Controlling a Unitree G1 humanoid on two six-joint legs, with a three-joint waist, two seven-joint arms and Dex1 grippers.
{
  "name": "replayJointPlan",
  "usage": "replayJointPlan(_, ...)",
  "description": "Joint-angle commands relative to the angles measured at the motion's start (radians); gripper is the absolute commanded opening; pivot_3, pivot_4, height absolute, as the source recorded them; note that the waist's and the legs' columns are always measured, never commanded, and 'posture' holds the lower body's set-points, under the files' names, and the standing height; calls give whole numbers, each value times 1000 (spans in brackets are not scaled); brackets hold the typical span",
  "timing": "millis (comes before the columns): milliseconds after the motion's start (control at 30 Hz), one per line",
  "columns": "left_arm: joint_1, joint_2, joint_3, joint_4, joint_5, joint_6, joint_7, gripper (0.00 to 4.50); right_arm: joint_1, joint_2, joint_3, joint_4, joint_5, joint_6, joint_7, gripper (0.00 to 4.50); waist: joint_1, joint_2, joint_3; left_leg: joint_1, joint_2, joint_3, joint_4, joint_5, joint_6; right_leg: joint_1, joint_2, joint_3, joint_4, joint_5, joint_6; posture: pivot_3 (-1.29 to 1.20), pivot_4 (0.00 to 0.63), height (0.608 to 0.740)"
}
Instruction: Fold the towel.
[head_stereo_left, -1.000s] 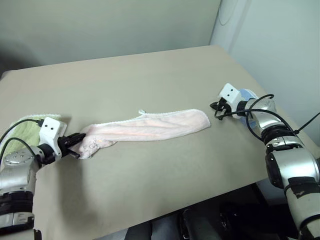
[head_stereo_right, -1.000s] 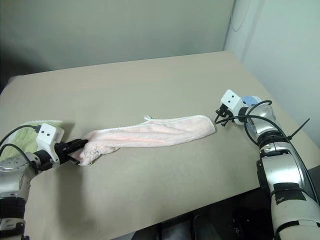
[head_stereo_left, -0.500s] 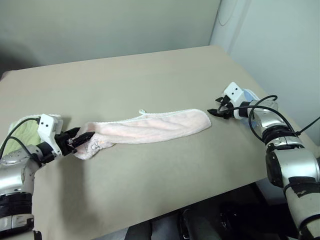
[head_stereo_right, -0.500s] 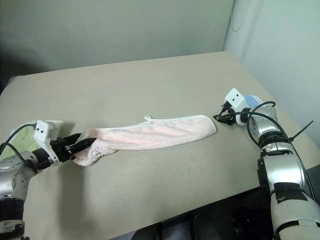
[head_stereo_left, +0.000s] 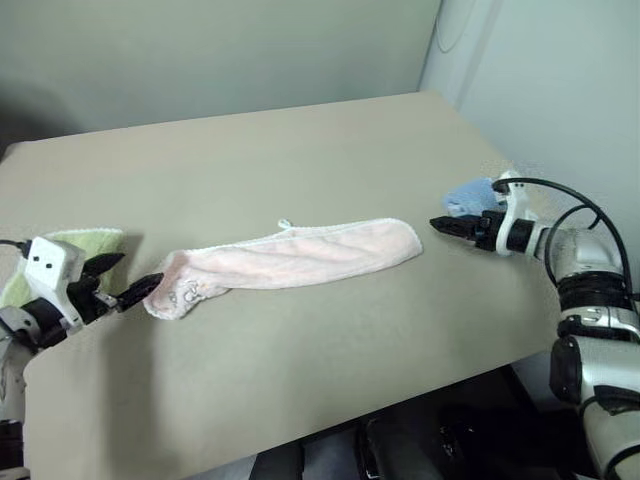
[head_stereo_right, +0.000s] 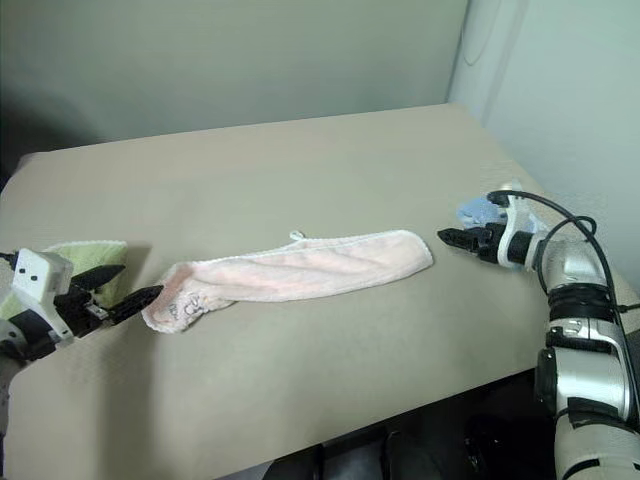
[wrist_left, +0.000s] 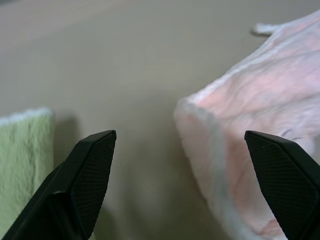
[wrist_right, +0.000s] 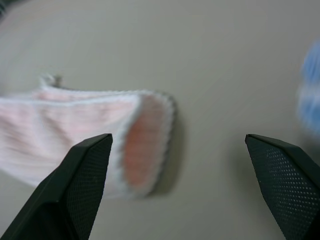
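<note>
Towel (head_stereo_left: 290, 255) is lying mid-table as a long narrow band, already doubled lengthwise, embroidered end pointing at the left gripper (head_stereo_left: 128, 279). Both sets of fingers are standing wide open and gripping nothing: left just off that end, right gripper (head_stereo_left: 450, 226) hanging just beside the far end. Judging by the shape, the end-to-end folds are remaining.

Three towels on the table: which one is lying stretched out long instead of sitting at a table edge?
The pink towel, a long strip across the table's middle. The green towel sits at the left edge, the blue towel at the right edge.
</note>
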Motion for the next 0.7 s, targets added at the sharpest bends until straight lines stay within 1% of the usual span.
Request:
replayJointPlan(33,-17,20,44,-29,-19,-40,-9,4468,12,4,-84,-92,87,197,-86,4500,-1,0,0,0,0,0,0,0,0,0,0,0,0,0,0,0,150,740)
replayJointPlan(167,-16,27,28,-34,-2,-87,-33,4468,33,54,-160,-142,150,358,-180,4500,-2,0,0,2,0,0,0,0,0,1,0,0,1,0,0,0,150,740)
replayJointPlan(333,24,12,-12,-155,-49,-30,-86,4468,69,158,-245,-235,214,486,-282,4500,-7,0,0,2,0,0,0,-1,1,0,1,0,0,0,1,0,150,740)
replayJointPlan(433,37,3,-33,-211,-61,-8,-90,4468,75,219,-278,-258,224,509,-345,4500,-9,0,0,2,0,0,0,-1,1,-1,1,0,1,0,1,0,150,740)
replayJointPlan(633,41,-9,-42,-263,-81,19,-77,4468,57,297,-354,-242,234,518,-458,4500,-9,-1,0,2,0,-1,0,-1,2,0,1,0,1,0,1,0,150,740)
replayJointPlan(700,47,-23,-47,-301,-103,45,-68,4468,36,347,-399,-185,226,450,-525,4500,-12,-1,-1,2,0,-1,0,-1,2,0,1,0,1,0,1,0,150,740)
